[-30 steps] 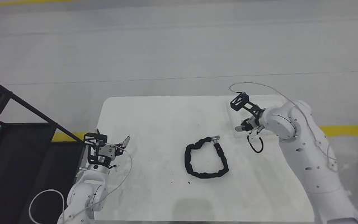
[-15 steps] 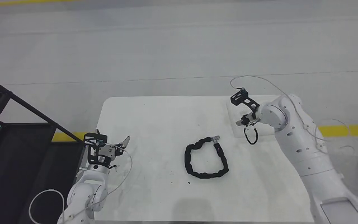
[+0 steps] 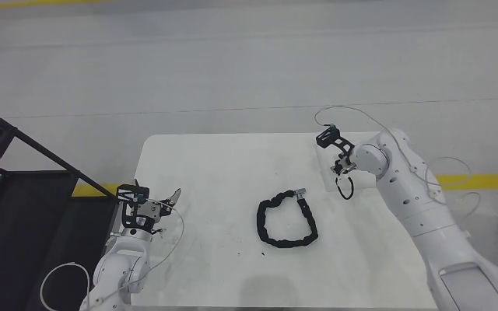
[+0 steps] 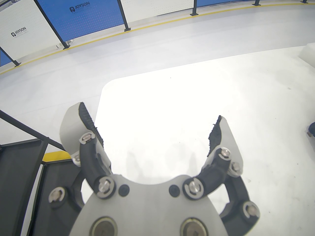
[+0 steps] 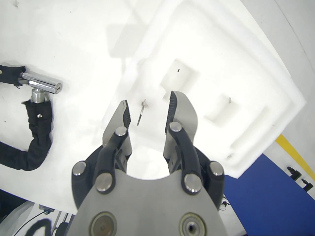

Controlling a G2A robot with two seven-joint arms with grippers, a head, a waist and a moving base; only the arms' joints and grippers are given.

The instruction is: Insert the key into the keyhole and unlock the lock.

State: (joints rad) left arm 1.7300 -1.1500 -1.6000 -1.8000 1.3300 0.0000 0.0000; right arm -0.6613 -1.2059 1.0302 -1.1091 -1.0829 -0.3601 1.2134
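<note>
Right gripper (image 5: 149, 102) over foam tray (image 5: 221, 74), fingers apart – key (image 5: 141, 114) on edge in foam between them, lock (image 5: 40, 83) mid-table (image 3: 210, 179), keyhole end towards tray, left gripper (image 4: 150, 111) spread wide – at left table edge.

Note that in the right wrist view the picture's edge cuts off the chain lock (image 5: 39, 128) beyond its chrome cylinder (image 5: 41, 84) and a run of black sleeve, and the key (image 5: 141, 114) on the foam tray (image 5: 221, 69) shows as a sliver too thin for you to read its teeth.
</note>
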